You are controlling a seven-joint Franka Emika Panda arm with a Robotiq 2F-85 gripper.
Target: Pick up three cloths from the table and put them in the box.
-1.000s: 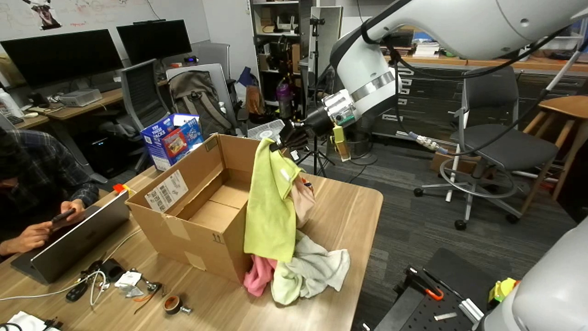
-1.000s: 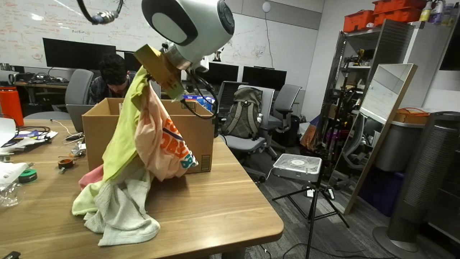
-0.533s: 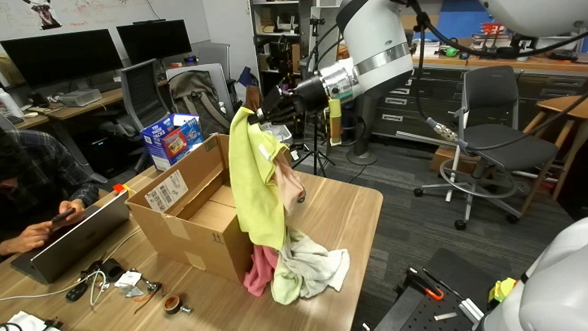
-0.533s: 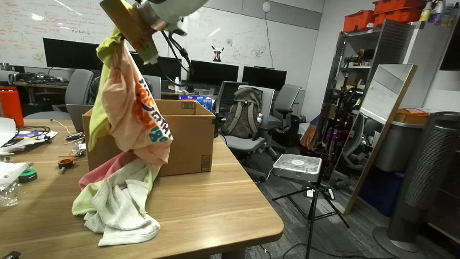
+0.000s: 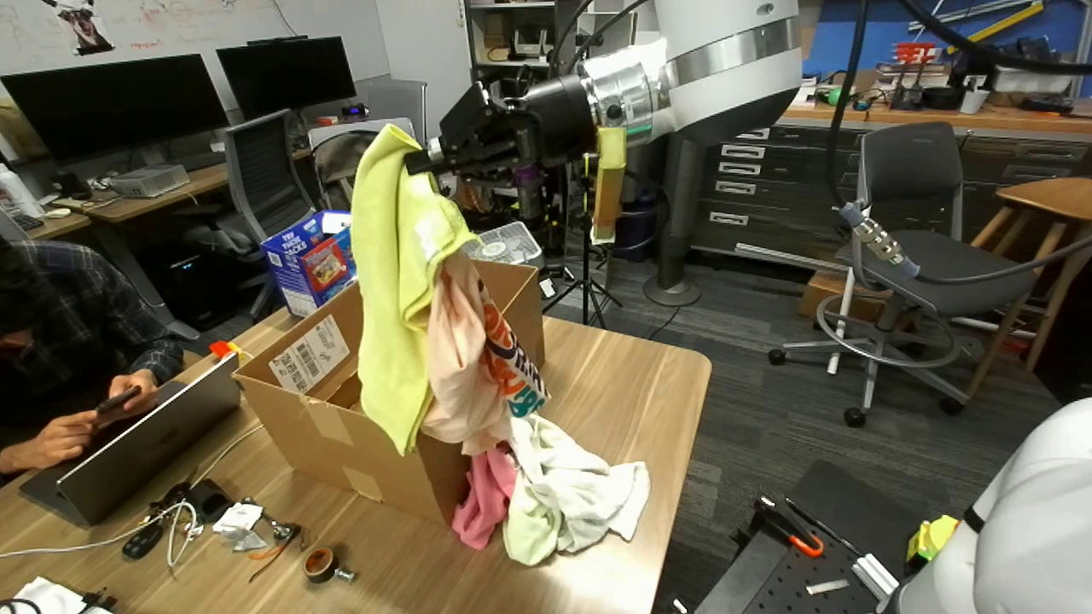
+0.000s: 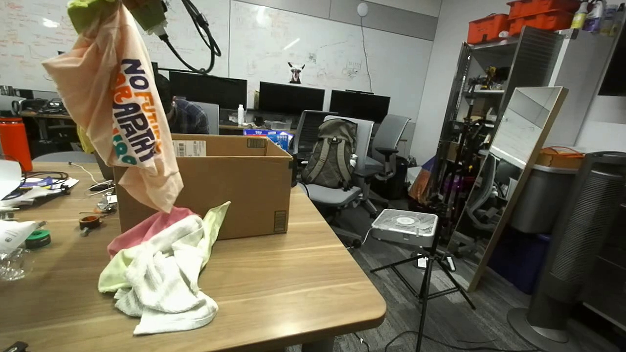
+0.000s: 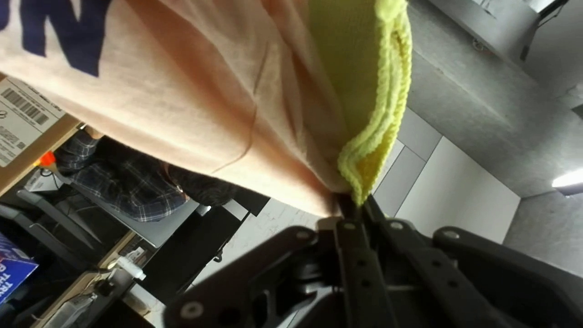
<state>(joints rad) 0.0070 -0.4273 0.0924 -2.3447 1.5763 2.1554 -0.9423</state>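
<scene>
A bright yellow cloth (image 5: 388, 307) hangs from my gripper (image 5: 418, 160), which is shut on its top corner. In the wrist view the jaws pinch the yellow edge together with a peach printed cloth (image 7: 218, 105). Both hang high beside and partly in front of the cardboard box (image 5: 341, 469), hiding much of its inside; whether they are over its opening I cannot tell. On the table (image 6: 293, 278) lie a cream-white cloth (image 6: 164, 274), a pale yellow-green cloth (image 6: 112, 276) partly under it, and a pink cloth (image 6: 146, 232) against the box.
Behind the box stands a blue snack carton (image 5: 307, 264). A laptop (image 5: 145, 443) and a seated person (image 5: 85, 341) are on its far side. Keys, small parts and a tape roll (image 5: 320, 563) lie near its front. The table's rounded corner (image 6: 376, 313) ends at the floor.
My gripper has risen and moved left in both exterior views, carrying the yellow and peach cloths up off the pile. The peach cloth's print has turned into view. The pile stays on the table.
</scene>
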